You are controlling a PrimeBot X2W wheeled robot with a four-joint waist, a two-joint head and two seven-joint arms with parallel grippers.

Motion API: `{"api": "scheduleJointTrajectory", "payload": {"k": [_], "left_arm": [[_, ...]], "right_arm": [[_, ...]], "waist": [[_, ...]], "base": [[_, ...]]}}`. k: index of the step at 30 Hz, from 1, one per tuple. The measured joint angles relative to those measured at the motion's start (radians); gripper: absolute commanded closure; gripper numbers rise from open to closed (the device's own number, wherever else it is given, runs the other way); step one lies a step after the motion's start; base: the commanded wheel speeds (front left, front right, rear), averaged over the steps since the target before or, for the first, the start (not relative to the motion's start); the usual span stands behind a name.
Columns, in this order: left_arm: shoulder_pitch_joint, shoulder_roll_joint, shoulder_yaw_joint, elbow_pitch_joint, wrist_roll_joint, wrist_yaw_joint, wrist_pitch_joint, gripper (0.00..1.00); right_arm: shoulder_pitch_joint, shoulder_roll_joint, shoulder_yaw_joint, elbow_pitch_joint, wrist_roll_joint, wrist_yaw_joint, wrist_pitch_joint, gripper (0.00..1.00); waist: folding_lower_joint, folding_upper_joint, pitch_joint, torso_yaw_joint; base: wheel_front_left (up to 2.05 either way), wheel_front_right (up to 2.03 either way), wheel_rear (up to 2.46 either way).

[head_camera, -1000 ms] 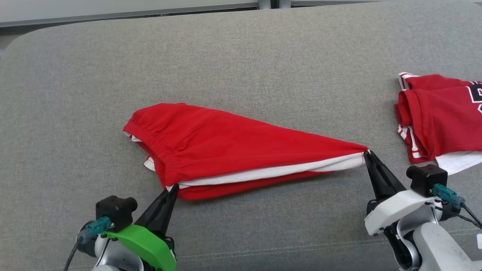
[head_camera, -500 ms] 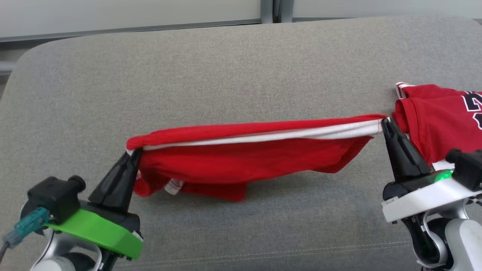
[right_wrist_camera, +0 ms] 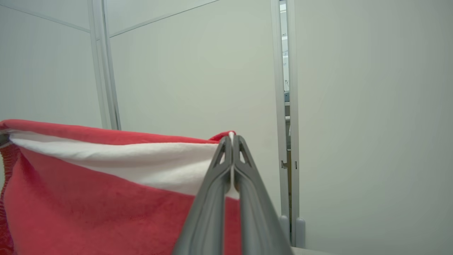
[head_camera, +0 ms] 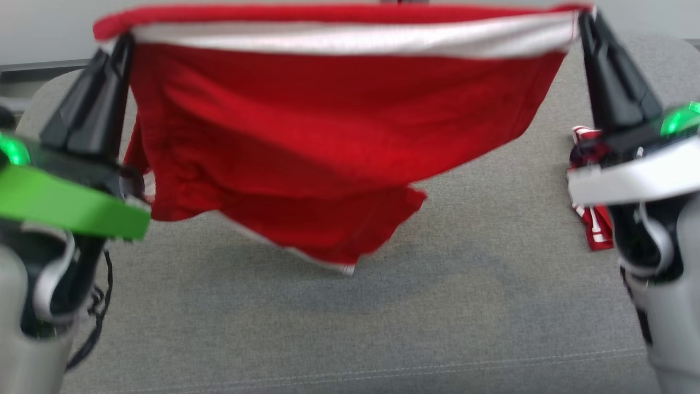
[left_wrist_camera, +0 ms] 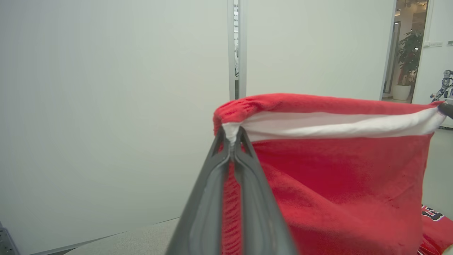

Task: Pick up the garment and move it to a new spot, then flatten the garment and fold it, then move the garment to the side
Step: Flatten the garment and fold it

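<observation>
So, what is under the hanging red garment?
Under the garment lies grey cushion with its shadow. The cushion part behind the cloth is covered, so what lies there cannot be seen. A red jersey lies at the right, partly hidden by the right claw.

I see red shorts [head_camera: 306, 137] with a white band, grey woven cushion [head_camera: 437, 328], red jersey [head_camera: 595, 236] with white stripes, black lettering.
</observation>
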Motion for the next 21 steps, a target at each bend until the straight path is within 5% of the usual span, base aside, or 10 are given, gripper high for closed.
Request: {"api": "scheduleJointTrajectory", "payload": {"k": [6,10,21], "left_arm": [[-0.269,-0.036,-0.025,0.237,-0.079,-0.070,0.071,1.00],[-0.495,-0.081,-0.054,0.499,-0.099,-0.120,0.050,1.00],[-0.864,-0.142,-0.124,0.984,-0.057,-0.153,-0.214,1.00]], "right_arm": [[-0.290,-0.027,0.014,0.186,-0.002,0.000,-0.015,1.00],[-0.557,-0.025,0.062,0.456,-0.002,0.000,-0.078,1.00],[-1.050,0.067,0.100,0.986,-0.106,0.001,-0.279,1.00]], "waist": [[0.0000,0.0000,0.030,-0.010],[0.0000,0.0000,0.069,-0.021],[0.0001,0.0000,0.180,-0.051]], "base": [[0.00,0.00,0.00],[0.00,0.00,0.00],[0.00,0.00,0.00]]}}
